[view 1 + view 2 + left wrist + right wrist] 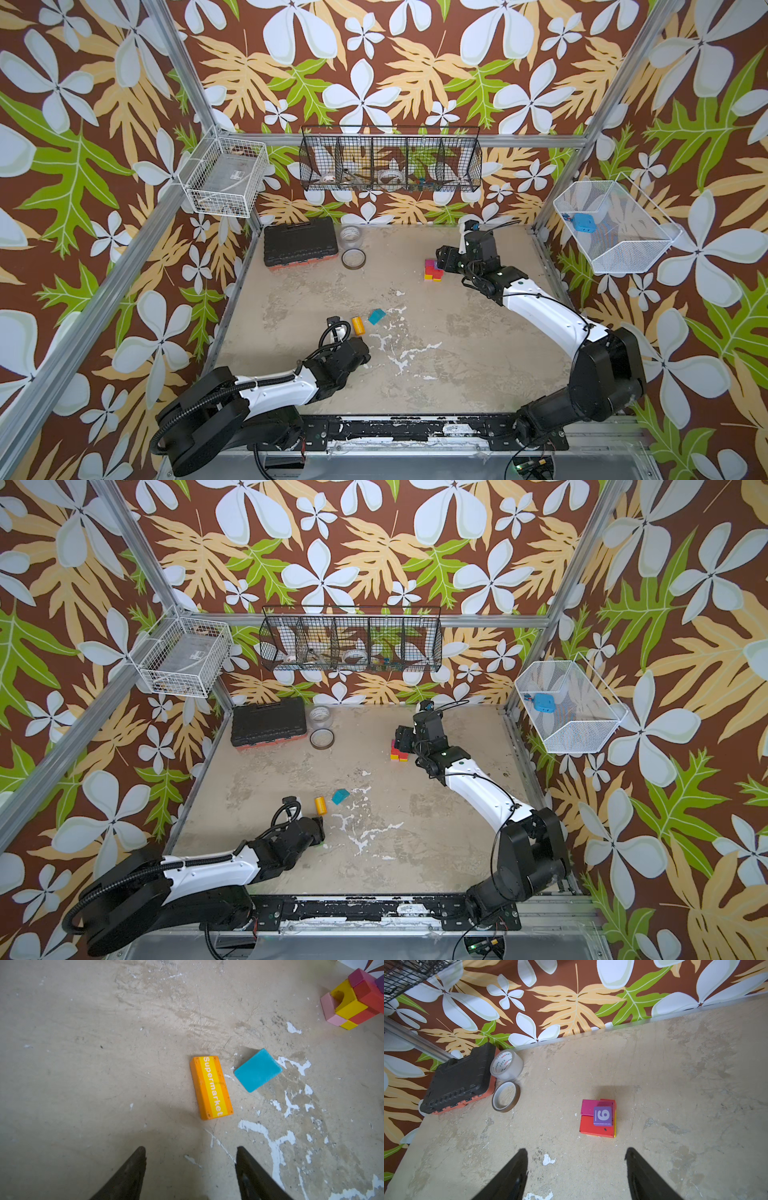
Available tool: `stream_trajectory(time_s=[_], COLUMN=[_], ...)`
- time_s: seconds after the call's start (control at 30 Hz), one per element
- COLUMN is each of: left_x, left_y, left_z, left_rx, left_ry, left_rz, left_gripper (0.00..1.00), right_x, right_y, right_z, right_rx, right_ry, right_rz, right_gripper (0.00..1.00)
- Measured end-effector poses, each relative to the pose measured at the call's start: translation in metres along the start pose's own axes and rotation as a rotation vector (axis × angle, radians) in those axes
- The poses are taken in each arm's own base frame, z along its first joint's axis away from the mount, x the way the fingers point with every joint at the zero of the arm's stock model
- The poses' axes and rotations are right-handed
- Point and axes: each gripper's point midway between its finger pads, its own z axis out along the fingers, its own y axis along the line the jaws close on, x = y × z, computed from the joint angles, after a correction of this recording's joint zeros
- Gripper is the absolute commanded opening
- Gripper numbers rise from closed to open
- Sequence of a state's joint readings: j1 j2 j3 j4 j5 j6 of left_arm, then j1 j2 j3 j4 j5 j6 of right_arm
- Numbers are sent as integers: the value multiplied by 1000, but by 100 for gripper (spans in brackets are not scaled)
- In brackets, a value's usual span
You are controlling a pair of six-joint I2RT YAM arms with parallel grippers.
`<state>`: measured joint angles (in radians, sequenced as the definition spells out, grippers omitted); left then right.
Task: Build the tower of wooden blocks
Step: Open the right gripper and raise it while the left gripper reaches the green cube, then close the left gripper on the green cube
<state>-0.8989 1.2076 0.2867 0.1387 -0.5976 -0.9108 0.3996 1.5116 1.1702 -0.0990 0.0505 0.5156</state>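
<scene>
The worn, paint-flecked tabletop carries everything. The tower stands toward its far right part, and the places below are given from it.

The black toolbox lies closed, well to the left of the tower and a little farther back, against the wall.

The right claw hangs just beside the tower on its right, without touching it. Its jaws are spread and hold nothing, and in the right wrist view the stack sits ahead of the fingertips, not between them. The left claw is well apart from the tower, to its near left. It is released too, with bare tabletop between its jaws.

The tower is a low stack of yellow, red and pink bricks. A yellow arch piece shows in the left wrist view, and a magenta brick lies on the top layer.

A clear tape roll stands between the toolbox and the tower, touching the toolbox. A thinner tape ring lies flat just in front of the roll.

An orange block printed "Supermarket" lies flat, well to the near left of the tower. A teal block lies just beside it on the tower's side, and the two do not touch.

The purple cube, marked 9, sits on top of the tower, overlapping the magenta and red bricks.
</scene>
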Motion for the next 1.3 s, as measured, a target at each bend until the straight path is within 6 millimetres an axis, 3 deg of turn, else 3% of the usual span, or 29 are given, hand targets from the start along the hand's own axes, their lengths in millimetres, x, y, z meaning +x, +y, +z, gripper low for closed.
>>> stream_trajectory(time_s=[0.23,0.43,0.73,0.83,1.3], left_x=[19,37,45,45,53], left_y=[-17,-24,-29,-26,-28], left_z=[-10,-12,-7,-7,-17], left_rx=[-16,-80,-228,-241,-152], left_ry=[14,31,-13,-23,43], left_rz=[26,59,122,114,133], left_gripper=[68,60,53,44,39], right_x=[-7,-11,-16,-17,-22], right_y=[5,7,13,14,16], right_z=[-19,-29,-29,-29,-36], right_rx=[-37,-51,-77,-79,-88], right_ry=[-31,-50,-56,-57,-73], right_rz=[5,9,10,10,10], right_gripper=[76,78,78,78,78])
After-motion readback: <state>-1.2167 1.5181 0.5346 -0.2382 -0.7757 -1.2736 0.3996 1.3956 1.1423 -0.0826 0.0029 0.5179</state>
